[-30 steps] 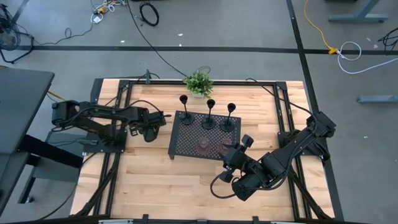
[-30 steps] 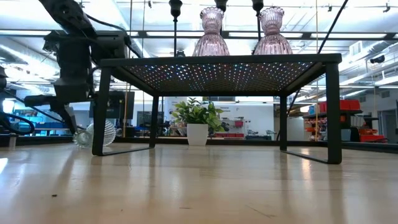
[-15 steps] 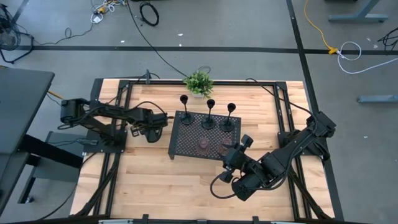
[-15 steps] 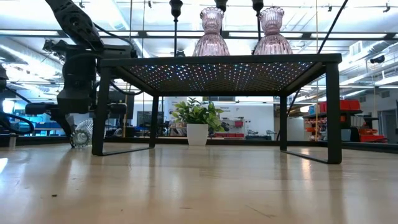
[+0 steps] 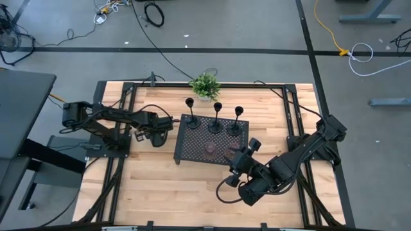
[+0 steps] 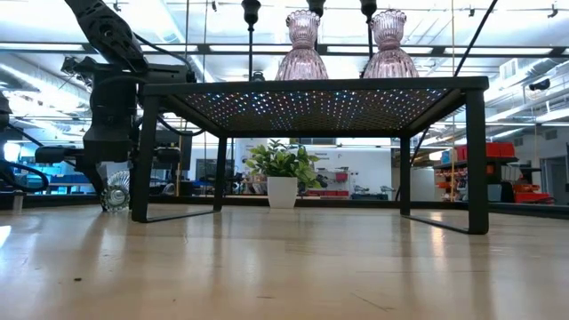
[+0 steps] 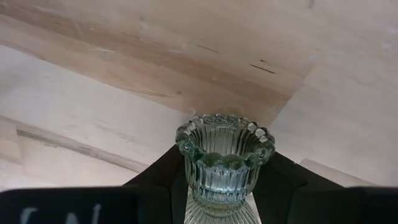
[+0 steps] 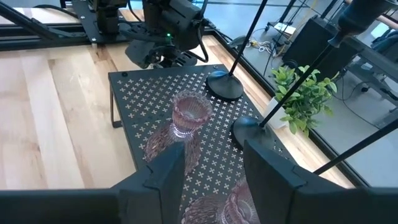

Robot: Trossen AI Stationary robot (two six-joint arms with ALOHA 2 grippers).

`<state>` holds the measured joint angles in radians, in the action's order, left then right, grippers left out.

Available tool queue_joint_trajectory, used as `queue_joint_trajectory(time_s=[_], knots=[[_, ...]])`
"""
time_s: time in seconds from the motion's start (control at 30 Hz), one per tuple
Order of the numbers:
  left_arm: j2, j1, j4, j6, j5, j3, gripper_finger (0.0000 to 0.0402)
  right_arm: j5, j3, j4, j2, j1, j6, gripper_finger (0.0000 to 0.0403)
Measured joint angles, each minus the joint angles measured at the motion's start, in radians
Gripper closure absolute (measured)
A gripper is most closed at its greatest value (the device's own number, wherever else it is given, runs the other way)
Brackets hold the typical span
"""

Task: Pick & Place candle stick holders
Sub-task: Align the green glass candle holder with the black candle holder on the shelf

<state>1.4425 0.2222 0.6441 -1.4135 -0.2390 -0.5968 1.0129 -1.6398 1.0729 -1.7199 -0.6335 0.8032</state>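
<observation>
Left arm stretched across from its base at the worktop's left edge, wrist bent down, left hand (image 5: 156, 135) low at the board, fingers (image 7: 163, 177) closed round a ribbed greenish glass cup (image 7: 222, 158) (seen plainly in the left wrist view). Right arm folded in from the right edge, elbow near the front, right hand (image 5: 250, 149) raised, fingers (image 8: 166, 171) parted and gripping nothing.

Three black stemmed holders (image 5: 216, 117), two pink cups (image 6: 303, 44) (upright), clear cup (image 7: 224, 158)
</observation>
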Motion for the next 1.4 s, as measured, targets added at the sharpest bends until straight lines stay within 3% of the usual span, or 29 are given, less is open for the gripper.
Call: queue_joint_trajectory(time_s=[0.33,0.6,0.87,1.1,1.27,1.4], knots=[[-0.003,0.002,0.015,0.183,0.043,-0.019,0.0265,0.000,0.000,-0.001,0.000,0.005,-0.007,0.0241],[-0.053,0.000,-0.003,0.438,0.313,-0.089,0.0265,-0.001,0.000,-0.003,0.000,0.005,-0.006,0.0241],[-0.154,0.000,0.087,0.595,0.325,-0.091,0.0265,-0.011,0.000,-0.003,0.000,0.005,-0.007,0.0241],[-0.256,-0.005,0.114,0.755,0.512,-0.092,0.0265,-0.011,0.000,-0.009,0.000,0.005,-0.036,0.0241],[-0.346,-0.003,0.117,0.844,0.550,-0.092,0.0265,-0.011,0.000,-0.015,0.000,0.005,-0.041,0.0241],[-0.431,-0.004,0.117,1.004,0.563,-0.092,0.0265,-0.011,0.000,-0.017,0.000,0.005,-0.042,0.0241]])
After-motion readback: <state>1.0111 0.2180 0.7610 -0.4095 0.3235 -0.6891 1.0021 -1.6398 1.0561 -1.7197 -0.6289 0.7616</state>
